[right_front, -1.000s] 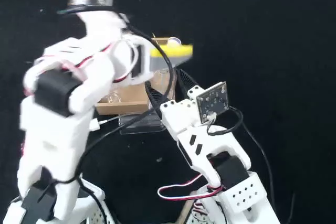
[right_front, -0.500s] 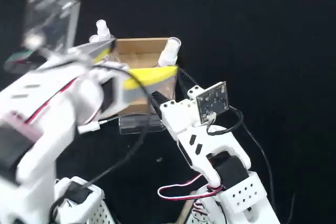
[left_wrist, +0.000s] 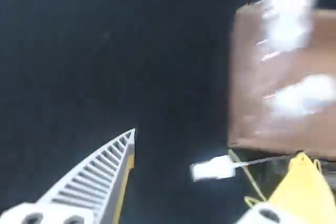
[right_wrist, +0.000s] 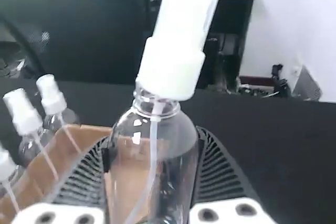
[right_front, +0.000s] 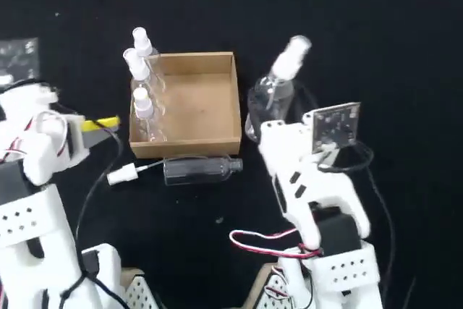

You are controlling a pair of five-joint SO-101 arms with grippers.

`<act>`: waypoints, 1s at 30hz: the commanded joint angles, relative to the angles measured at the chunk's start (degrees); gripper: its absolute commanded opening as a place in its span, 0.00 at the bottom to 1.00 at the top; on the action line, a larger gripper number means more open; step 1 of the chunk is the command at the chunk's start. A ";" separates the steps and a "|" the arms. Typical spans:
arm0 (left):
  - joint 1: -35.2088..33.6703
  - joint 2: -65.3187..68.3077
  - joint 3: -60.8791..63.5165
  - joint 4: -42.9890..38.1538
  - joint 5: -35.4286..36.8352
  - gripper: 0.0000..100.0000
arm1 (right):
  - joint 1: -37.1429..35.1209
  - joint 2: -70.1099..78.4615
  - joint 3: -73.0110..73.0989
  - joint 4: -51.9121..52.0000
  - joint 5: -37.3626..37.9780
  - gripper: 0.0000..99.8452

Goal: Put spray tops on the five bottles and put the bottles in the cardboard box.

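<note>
The cardboard box sits mid-table, its wall brown in the left wrist view. Three topped bottles stand along its left wall, apparently inside, also seen from the right wrist. A topless bottle lies in front of the box, with a loose spray top beside it. My right gripper is shut on a clear bottle with a white spray top, held tilted right of the box. My left gripper is open, left of the box near the loose top.
Black cloth covers the table. The right arm's body rises from the front edge, the left arm's from the front left. A red and white cable loops near the right arm's base.
The left arm swung from over the box out to the left, uncovering the box and bottles. The right arm carried its topped bottle away from the box's right corner, to the right.
</note>
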 commanded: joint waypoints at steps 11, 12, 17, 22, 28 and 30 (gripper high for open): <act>-3.21 -10.37 40.13 -45.45 22.42 0.33 | -0.35 24.57 -15.60 -8.09 0.00 0.01; -3.21 -11.16 41.98 -46.68 22.42 0.33 | -0.09 26.51 -15.60 -10.81 0.00 0.01; -3.12 -15.74 50.15 -51.96 22.77 0.33 | 9.14 36.00 -15.60 -21.80 0.09 0.01; -2.51 -21.01 57.89 -59.25 22.86 0.33 | 17.85 49.36 -15.78 -32.35 0.09 0.01; 1.01 -28.48 64.13 -61.98 22.86 0.33 | 21.36 62.90 -18.77 -38.95 -0.35 0.01; 1.80 -31.12 65.80 -61.98 22.86 0.33 | 21.45 64.40 -21.23 -38.77 -0.35 0.01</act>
